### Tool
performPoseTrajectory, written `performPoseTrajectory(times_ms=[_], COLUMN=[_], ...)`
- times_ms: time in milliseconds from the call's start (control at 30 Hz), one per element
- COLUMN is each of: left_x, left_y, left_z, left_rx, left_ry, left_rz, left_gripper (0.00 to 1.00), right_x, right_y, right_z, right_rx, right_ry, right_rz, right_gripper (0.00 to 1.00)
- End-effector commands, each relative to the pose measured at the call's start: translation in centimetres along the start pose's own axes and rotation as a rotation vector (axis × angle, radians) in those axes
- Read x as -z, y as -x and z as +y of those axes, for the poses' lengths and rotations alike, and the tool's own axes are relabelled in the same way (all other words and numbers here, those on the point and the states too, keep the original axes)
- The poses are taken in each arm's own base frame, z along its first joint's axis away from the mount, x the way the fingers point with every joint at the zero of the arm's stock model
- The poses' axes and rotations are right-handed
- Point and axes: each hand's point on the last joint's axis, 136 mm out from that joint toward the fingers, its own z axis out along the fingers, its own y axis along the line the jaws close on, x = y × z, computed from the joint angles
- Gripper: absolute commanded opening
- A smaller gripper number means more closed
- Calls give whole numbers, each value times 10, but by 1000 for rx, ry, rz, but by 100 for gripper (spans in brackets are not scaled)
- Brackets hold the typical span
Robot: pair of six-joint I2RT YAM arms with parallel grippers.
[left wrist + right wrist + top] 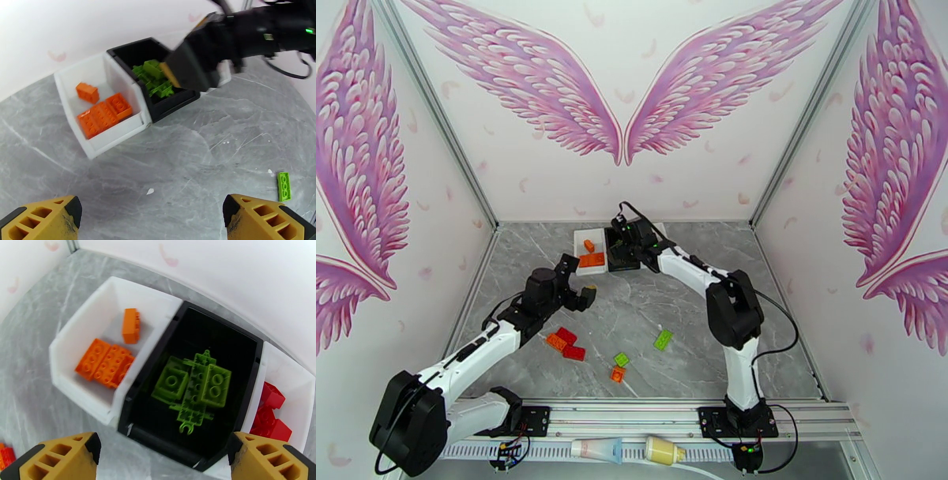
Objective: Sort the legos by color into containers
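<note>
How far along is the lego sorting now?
Done: orange bricks in the left white bin, green bricks in the black bin, red bricks in the right white bin. In hand: nothing; right end effector, over the black bin, and left end effector are open. Left: at least six loose bricks on the table.

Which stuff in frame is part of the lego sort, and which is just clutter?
Job: loose green brick, red brick, orange brick on the table; left box (orange), black box (green), right box (red); left gripper, right gripper, both open.
Lying about: tube, pale yellow bottle, by the front rail.
</note>
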Motion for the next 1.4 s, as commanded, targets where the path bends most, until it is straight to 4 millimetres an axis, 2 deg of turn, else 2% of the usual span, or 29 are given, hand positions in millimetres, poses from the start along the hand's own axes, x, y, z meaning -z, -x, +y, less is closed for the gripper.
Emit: performPoseTrajectory(times_ms=[0, 200, 333, 600, 867, 1133, 1367], left_x=[9, 21, 29, 22, 17, 8, 1], left_y=[-8, -44, -66, -90, -130, -154, -165], left_z=[18, 20, 21, 10, 5, 3, 2], left_rx=[63, 56, 2, -57, -140, -155, -149], left_ry=[107, 138, 160, 150, 138, 122, 121], left_rz=[96, 317, 506, 727, 983, 1101, 1144], left_gripper=[99, 99, 99, 99, 99, 98, 90], right_x=[25, 55, 64, 82, 78, 69, 69], right_y=[1, -17, -28, -46, -57, -67, -70], right_z=[18, 41, 46, 65, 66, 66, 65], right_rx=[92, 107, 133, 154, 133, 131, 130], right_ry=[58, 175, 195, 301, 305, 307, 298], right_rz=[-45, -31, -15, -7, 17, 50, 59], right_gripper=[90, 89, 89, 90, 90, 90, 90])
